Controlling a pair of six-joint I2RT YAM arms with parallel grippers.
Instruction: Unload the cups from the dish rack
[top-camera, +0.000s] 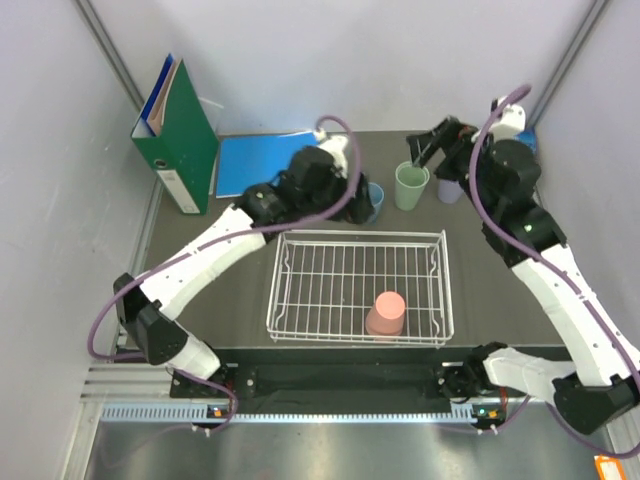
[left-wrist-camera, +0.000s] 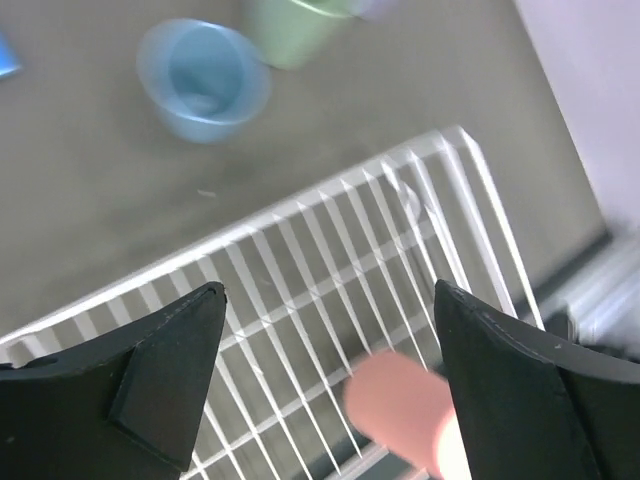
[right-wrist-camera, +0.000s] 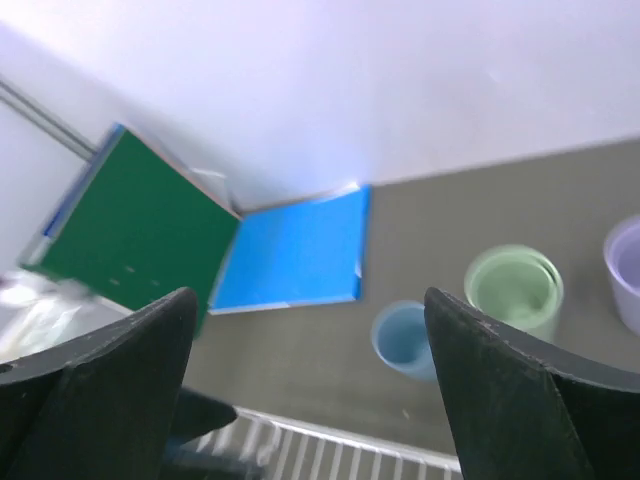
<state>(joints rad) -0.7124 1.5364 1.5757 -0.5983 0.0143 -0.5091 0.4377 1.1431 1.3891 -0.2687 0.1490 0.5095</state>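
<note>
left gripper (left-wrist-camera: 328, 292): you're holding it spread wide, nothing btwn the fingers. It's hovering over the far part of the dish rack, tips pointing down at the wires.
right gripper (right-wrist-camera: 308, 297): also standing spread wide & empty. It's hanging high above the table (top-camera: 240, 280) short of the rack's far rim, back from the row of cups.
dish rack (top-camera: 360, 285): sitting flat on the table btwn the two arms, directly under the L gripper and below the R gripper. It's carrying one cup.
salmon pink cup (top-camera: 385, 313): sitting mouth-down inside the rack, by its near rim. It's lying low and back toward the bases from the L gripper, partly hidden behind one finger in the L wrist view. Well apart from the R gripper.
dusty blue cup (left-wrist-camera: 205, 78): standing upright on the table, outside the rack, just past the far rim. It's ahead of the L gripper's tips, off to one side. In the R wrist view it's showing low btwn the R fingers.
sage green cup (top-camera: 411, 186): standing upright on the table next to the blue one, well ahead of and far below the R gripper's tips. They're not touching it; the fingers aren't closing on it.
lavender cup (right-wrist-camera: 628, 270): standing upright on the table, beyond the green one, outboard of the R gripper. The R arm is partly covering it in the top view.
green binder (top-camera: 180, 135): standing at the far L corner, well beyond the L gripper.
blue folder (top-camera: 255, 160): lying flat beside the binder.
note: both wrist views are looking blurred.
</note>
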